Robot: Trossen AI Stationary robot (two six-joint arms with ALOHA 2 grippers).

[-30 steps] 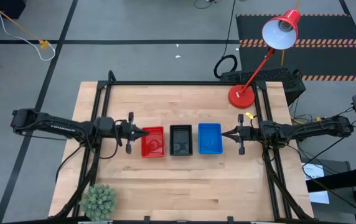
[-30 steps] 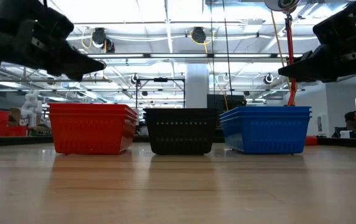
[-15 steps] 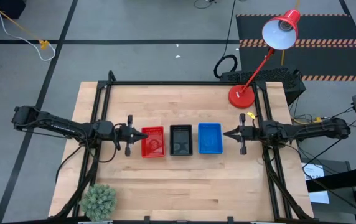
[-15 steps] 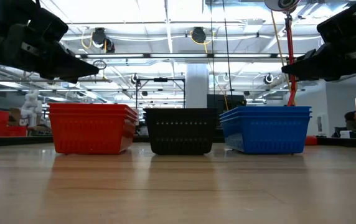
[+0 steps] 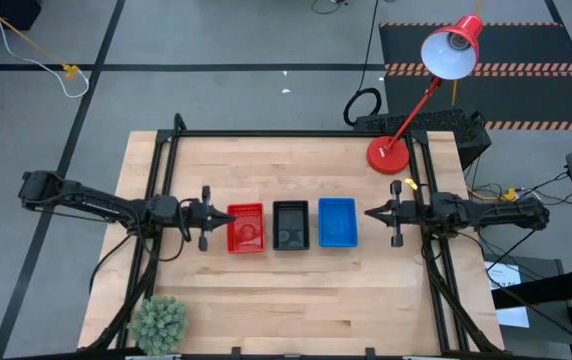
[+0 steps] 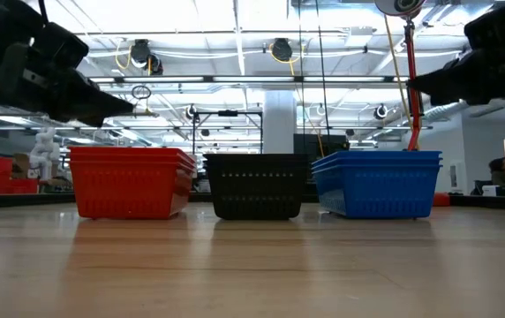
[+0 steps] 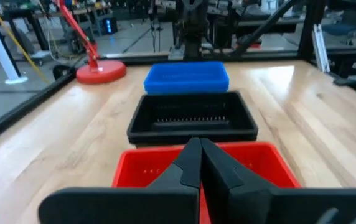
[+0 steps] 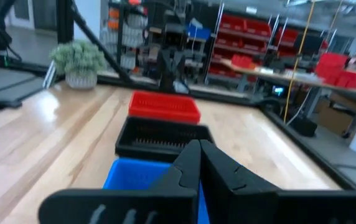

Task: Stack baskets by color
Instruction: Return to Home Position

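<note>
Three piles of baskets stand in a row on the table's middle, resting on their bottoms: red (image 5: 245,228) at the left, black (image 5: 290,225) in the middle, blue (image 5: 337,222) at the right. In the low view the red (image 6: 129,181) and blue (image 6: 376,183) piles show several nested rims; the black pile (image 6: 257,185) sits lower. My left gripper (image 5: 224,214) hovers shut at the red pile's left end, pointing level along the row. My right gripper (image 5: 369,212) hovers shut just right of the blue pile, pointing back at it. Neither holds anything.
A red desk lamp stands on its round base (image 5: 388,155) at the far right of the table. A small green plant (image 5: 157,322) sits at the near left corner. Black frame rails (image 5: 296,134) border the tabletop. Bare wood lies in front of and behind the row.
My left gripper has stayed at the red pile's left end and sunk a little. My right gripper has drawn back toward the table's right edge, away from the blue pile. Both have stayed shut. The baskets have not moved.
</note>
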